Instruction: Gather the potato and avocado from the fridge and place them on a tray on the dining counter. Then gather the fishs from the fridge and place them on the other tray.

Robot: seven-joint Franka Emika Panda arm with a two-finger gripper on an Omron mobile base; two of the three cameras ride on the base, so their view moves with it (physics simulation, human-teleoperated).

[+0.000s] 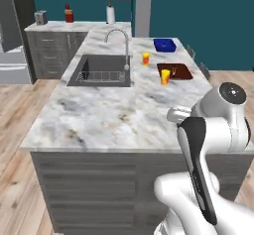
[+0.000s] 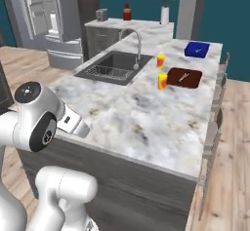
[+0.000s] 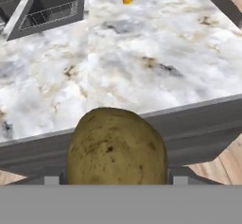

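In the hand view a brown speckled potato sits between my gripper's fingers, which are shut on it, just off the near edge of the dining counter. The blue tray lies at the counter's far right. In front of it is the dark reddish-brown other tray, with a thin pale streak on it too small to name. The grey fridge stands at the far left with a door open. The avocado and the fishs are out of view.
A sink with a faucet is set in the counter's left half. Two yellow cups stand between the sink and the trays. Stools line the counter's right side. A back counter carries a red bottle and a paper roll.
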